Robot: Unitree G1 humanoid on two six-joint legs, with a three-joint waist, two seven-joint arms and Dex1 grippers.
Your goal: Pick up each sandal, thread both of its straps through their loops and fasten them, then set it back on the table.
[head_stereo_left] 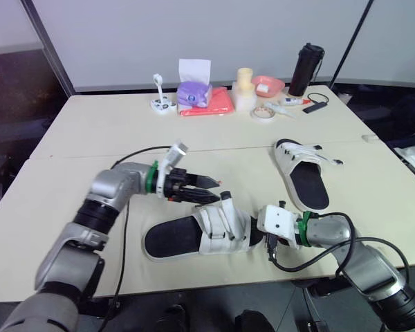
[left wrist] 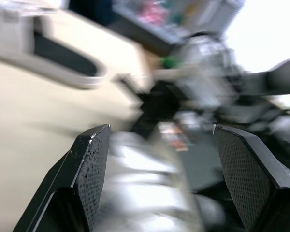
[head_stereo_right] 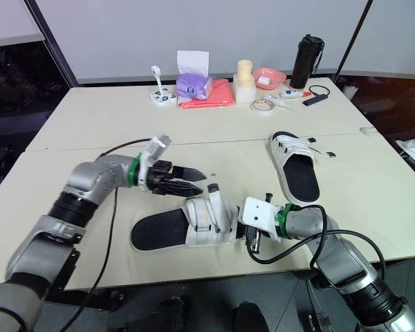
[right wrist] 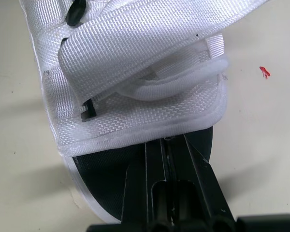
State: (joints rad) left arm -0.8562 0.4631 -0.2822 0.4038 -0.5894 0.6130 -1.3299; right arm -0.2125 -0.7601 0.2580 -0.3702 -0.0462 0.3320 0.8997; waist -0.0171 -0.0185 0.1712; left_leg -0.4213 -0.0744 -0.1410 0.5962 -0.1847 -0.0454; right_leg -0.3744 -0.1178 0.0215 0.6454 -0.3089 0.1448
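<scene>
Seeing sandal [head_stereo_left: 194, 235] flat by table [head_stereo_left: 69, 228] front edge. It looks light, with floppy straps [right wrist: 150, 38] and a stiffer sole [head_stereo_left: 167, 243]. My right gripper [right wrist: 166, 142] has fingers pressed together at the toe, left gripper [head_stereo_right: 202, 183] spread above the straps. I'd pinch the sole rim.

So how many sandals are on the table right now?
2. The near sandal lies close to the front edge of the table; the far sandal lies farther back on the robot's right. No others appear hidden.
</scene>
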